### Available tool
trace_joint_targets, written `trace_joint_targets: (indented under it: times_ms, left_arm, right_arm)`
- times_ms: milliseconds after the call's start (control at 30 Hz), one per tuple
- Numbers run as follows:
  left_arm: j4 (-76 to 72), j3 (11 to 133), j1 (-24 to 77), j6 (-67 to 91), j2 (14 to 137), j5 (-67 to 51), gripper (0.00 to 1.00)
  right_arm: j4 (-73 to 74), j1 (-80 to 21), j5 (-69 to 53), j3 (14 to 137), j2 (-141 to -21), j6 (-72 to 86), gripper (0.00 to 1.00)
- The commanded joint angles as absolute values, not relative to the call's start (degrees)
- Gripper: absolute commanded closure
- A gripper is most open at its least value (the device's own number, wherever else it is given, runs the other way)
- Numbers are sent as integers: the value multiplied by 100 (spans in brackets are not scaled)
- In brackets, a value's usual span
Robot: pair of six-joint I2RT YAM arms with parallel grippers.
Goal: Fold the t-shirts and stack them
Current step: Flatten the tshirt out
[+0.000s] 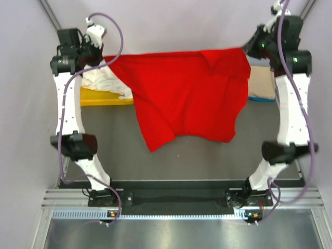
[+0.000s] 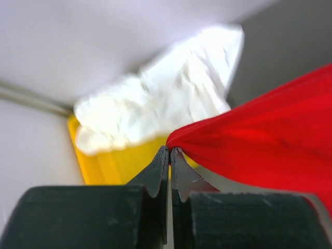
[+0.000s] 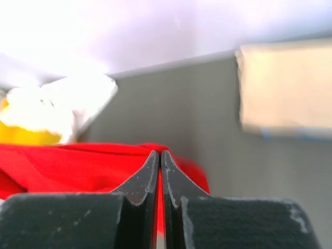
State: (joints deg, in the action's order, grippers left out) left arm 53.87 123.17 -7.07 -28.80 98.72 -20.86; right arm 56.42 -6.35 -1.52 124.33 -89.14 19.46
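I have the bright red cloth t-shirt (image 1: 187, 96) stretched between the two arms over the far side of the dark grey table (image 1: 207, 161). Its top edge is taut and the rest hangs toward me; I cannot tell whether the lower hem touches the surface. The left gripper (image 2: 169, 150) has its jaws pressed together on one red corner, and the right gripper (image 3: 159, 153) is pinched tight on the opposite corner. Behind the left corner sits the yellow plastic tray (image 1: 98, 97), holding a crumpled white cloth t-shirt (image 1: 106, 80). Beside the right arm a folded tan t-shirt (image 1: 261, 83) lies on top of a folded blue t-shirt (image 1: 258, 98), flat on the table.
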Motion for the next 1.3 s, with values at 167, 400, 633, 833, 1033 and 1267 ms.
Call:
trace_joint_targets:
  times_ms: [167,400,633,833,1033,1267]
  left_arm:
    - [3088,14793,-352,-1811,11136,-351,100]
    - [2530,13791,-299,-2293,10399,-1035,100]
    - [2506,9731,-71,-3743,8642,-2275,100]
    - [2934,6931,-18,-4692,6980,-2136,100]
    - [5289,5479,-18,-5860,5951,-1926,100]
    - [6485,4316,-18,-6275,5502,-1406,100]
  right_arm:
    - [2991,684,-2196,14432,-10415,3172,100]
    - [2565,1134,-2496,14170,-9950,3051,100]
    - [2962,1090,-2453,10263,-7741,2286,100]
    - [3637,1081,-2223,6248,-5481,1934,100]
    - [4595,1081,-2891,4170,-3520,2310,100]
    - [5668,1002,-2805,3454,-2584,2566,100]
